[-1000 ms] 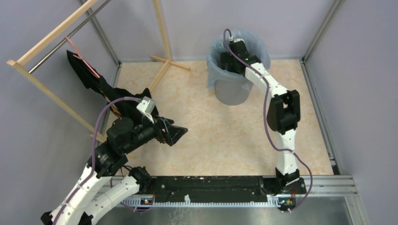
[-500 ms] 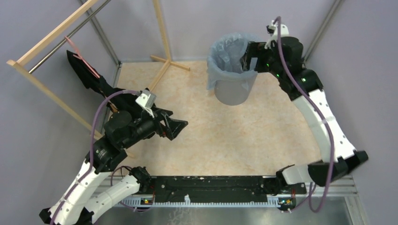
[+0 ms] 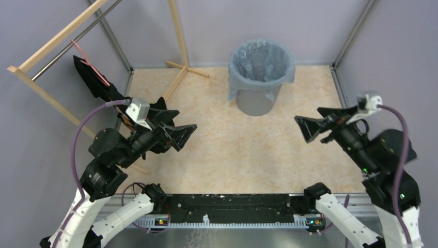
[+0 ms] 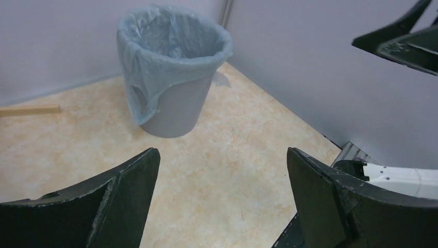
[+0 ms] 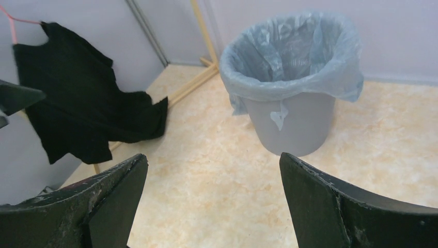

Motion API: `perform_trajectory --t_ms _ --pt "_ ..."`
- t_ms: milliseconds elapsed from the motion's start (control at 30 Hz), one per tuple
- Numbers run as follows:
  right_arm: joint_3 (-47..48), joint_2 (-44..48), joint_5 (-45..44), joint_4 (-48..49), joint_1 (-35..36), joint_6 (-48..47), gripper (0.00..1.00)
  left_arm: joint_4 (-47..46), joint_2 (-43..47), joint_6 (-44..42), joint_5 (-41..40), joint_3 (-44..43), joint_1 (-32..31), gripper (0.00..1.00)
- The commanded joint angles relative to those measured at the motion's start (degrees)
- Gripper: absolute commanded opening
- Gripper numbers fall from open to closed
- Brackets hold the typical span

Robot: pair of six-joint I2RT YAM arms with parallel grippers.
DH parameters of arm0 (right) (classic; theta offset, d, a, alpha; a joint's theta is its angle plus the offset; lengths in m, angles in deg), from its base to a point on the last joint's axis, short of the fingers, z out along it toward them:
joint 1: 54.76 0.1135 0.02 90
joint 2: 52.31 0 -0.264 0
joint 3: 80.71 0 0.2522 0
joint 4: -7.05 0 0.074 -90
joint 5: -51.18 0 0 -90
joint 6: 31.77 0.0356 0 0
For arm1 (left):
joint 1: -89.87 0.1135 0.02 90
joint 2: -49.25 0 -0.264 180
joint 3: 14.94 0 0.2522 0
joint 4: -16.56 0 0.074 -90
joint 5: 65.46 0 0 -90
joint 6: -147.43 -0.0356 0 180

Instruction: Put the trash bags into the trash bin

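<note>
Pale lilac walls close in a marbled beige tabletop (image 3: 243, 155), and the trash bin (image 3: 254, 105) stands upright on it near the back wall, a little right of centre. The trash bag (image 3: 262, 58) is inside the bin. Its pale-blue film lines the hollow and its mouth is folded out over the rim all the way round. The skirt is uneven, hanging well down the grey wall on the left side in the overhead view and sitting much shorter elsewhere. The right wrist view shows a small loose tab of film lying against the bin's wall. By the look of it the bagging is done.

Both arms are well apart from the bin, on the near half of the tabletop. The left fingers (image 3: 184, 138) are spread to their widest and hold nothing, and the right fingers (image 3: 304, 129) are equally wide and also bare. Each pair points roughly toward the bin. A black cloth (image 3: 98, 85) on a pink clothes hanger hangs from a wooden rack (image 3: 57, 37) just behind the left arm.

I see three risks:
- The shallow part of the fold has little overlap, so a finger brushing the film there could drag it off the rim and let that side slump inward.
- The bin looks light and unanchored, and a nudge from either arm might slide or tip it.
- The left arm could catch the black cloth if it swings back.
</note>
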Motion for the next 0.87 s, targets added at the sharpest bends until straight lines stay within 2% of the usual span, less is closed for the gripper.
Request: perform_trajectory --t_ms 0,233,633,833 --pt "2.67 5.14 -3.06 -5.02 -0.06 -0.52 0.99 -4.23 0.58 -2.97 -2.63 -2.90 -0.20 0.99" --pt "0.54 9.38 -5.46 -5.78 -0.06 0.65 0.99 -3.75 -0.04 -3.15 -3.11 -3.92 -0.20 0.99" --pt "-1.27 8.94 -4.17 -2.21 -0.06 1.22 0.99 -1.58 -0.89 -2.70 -5.11 -6.27 -0.20 0.99" --pt "-1.87 10.43 -4.99 -2.42 -0.04 -0.12 0.99 1.44 -2.82 -2.96 -5.66 -10.60 -0.20 0.99"
